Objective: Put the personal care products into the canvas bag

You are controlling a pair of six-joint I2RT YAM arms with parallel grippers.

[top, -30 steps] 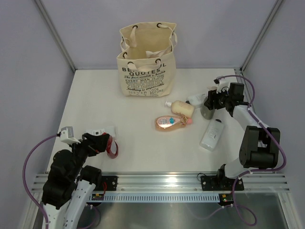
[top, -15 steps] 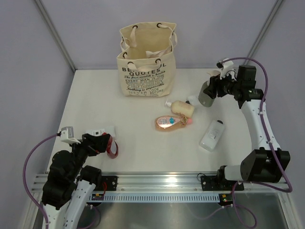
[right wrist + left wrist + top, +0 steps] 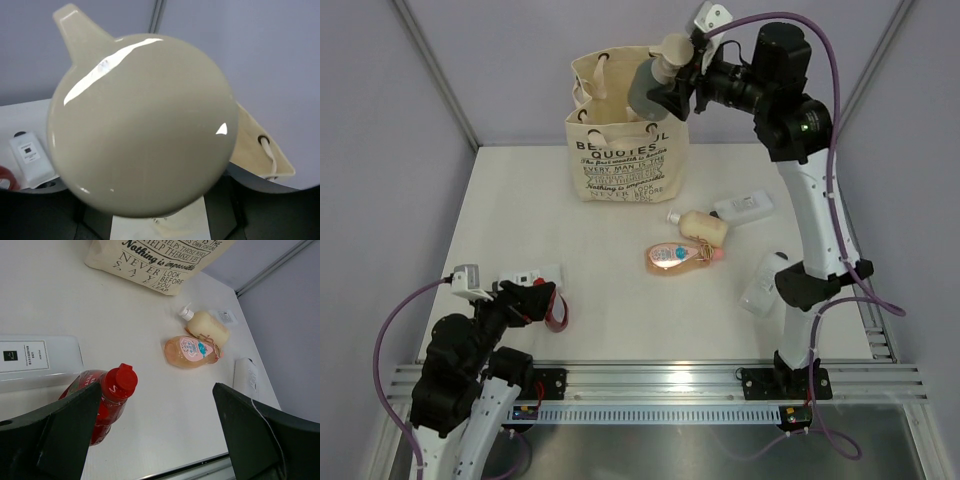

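On the worktop (image 3: 520,210) we judge the job barely begun: six care products lie loose and a seventh is in the air, not yet let go.

At the far edge stands the canvas bag (image 3: 625,165), upright, mouth open, lettered side toward us. What we see of its inside is only cloth folds, so we cannot tell whether any product is already in it.

Above the bag's right rim the right end effector (image 3: 672,88) is clamped on the grey-green bottle (image 3: 647,88). The bottle is tilted with its beige cap (image 3: 142,125) pointing up and back at the wrist camera, where it fills the view. We judge it is about to be dropped in.

At the near left the left end effector (image 3: 156,390) has its fingers spread wide and grips nothing. It is well above the red bottle (image 3: 107,397), which lies on its side touching the flat white bottle (image 3: 40,360).

Four more lie to the right, well clear of the bag:
- the white bottle (image 3: 757,290), partly behind the right arm
- the pink-orange bottle (image 3: 678,256)
- the beige pump bottle (image 3: 700,226), just beside the pink-orange one
- the flat white tube (image 3: 745,206)
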